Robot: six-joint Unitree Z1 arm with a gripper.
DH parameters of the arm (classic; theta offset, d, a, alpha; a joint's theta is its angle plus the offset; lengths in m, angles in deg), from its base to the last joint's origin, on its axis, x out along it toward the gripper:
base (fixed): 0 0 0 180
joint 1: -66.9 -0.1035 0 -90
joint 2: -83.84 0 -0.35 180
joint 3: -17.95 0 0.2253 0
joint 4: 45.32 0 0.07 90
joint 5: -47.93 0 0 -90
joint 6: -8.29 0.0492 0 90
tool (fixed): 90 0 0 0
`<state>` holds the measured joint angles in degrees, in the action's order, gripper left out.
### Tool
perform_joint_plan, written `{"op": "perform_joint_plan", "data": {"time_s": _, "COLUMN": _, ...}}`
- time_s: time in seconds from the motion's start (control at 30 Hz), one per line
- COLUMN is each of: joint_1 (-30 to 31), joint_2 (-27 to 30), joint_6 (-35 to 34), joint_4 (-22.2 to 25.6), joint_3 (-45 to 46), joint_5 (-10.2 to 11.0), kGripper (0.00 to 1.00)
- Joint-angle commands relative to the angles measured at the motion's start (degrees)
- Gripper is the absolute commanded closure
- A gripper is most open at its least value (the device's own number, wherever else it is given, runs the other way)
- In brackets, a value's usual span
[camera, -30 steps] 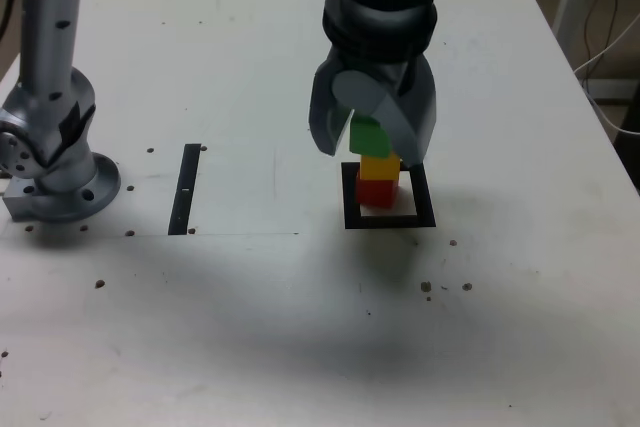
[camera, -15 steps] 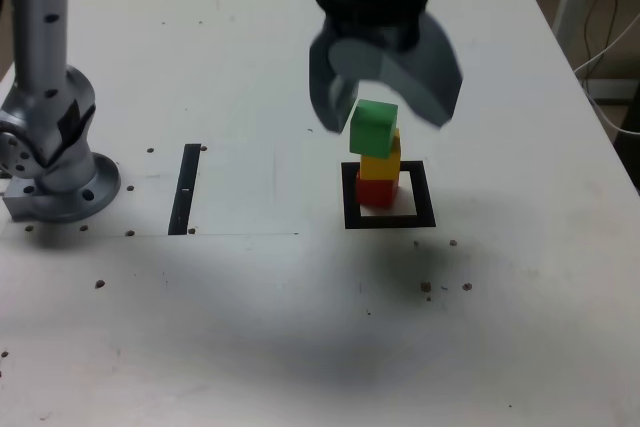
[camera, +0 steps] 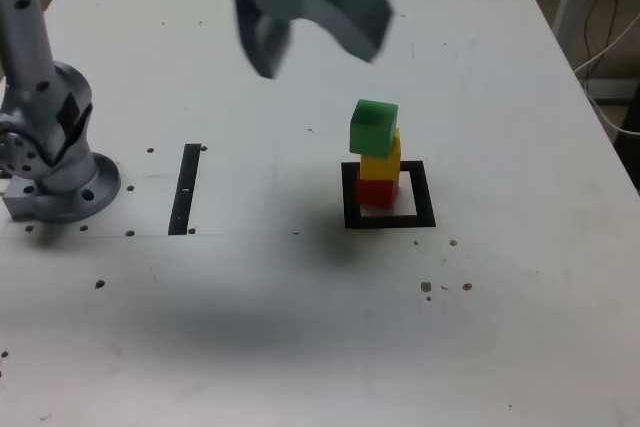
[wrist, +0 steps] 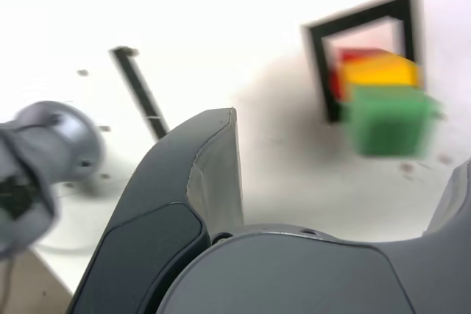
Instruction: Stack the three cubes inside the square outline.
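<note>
You have the green cube (camera: 373, 127) skewed atop the yellow cube (camera: 381, 163) and the red cube (camera: 376, 191), stacked inside the square outline (camera: 389, 219) right of centre; your gripper (camera: 312, 39), upper middle, gapes wide and holds nothing.

Matte green cube (camera: 373, 127), yellow cube (camera: 381, 166), red cube (camera: 376, 190). Gripper (camera: 312, 9) smooth grey plastic-looking shell. Arm base (camera: 55, 162) brushed metal. Table (camera: 300, 327) matte white, speckled.
</note>
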<state>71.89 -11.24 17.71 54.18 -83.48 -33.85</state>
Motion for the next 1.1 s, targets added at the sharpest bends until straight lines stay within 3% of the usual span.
{"op": "perform_joint_plan", "data": {"time_s": 0.0, "joint_1": -2.8, "joint_2": 3.1, "joint_6": 1.4, "joint_4": -0.5, "joint_3": 3.3, "joint_5": 0.1, "kGripper": 0.00}}
{"op": "perform_joint_plan", "data": {"time_s": 0.3, "joint_1": -10.1, "joint_2": 10.1, "joint_6": 4.9, "joint_4": -4.1, "joint_3": 16.2, "joint_5": -0.3, "kGripper": 0.00}}
{"op": "perform_joint_plan", "data": {"time_s": 0.67, "joint_1": -10.3, "joint_2": 10.1, "joint_6": 3.2, "joint_4": -22.9, "joint_3": 37.8, "joint_5": -7.5, "kGripper": 0.00}}
{"op": "perform_joint_plan", "data": {"time_s": 1.07, "joint_1": -10.3, "joint_2": 10.5, "joint_6": 2.3, "joint_4": -26.4, "joint_3": 43.8, "joint_5": -7.7, "kGripper": 0.00}}
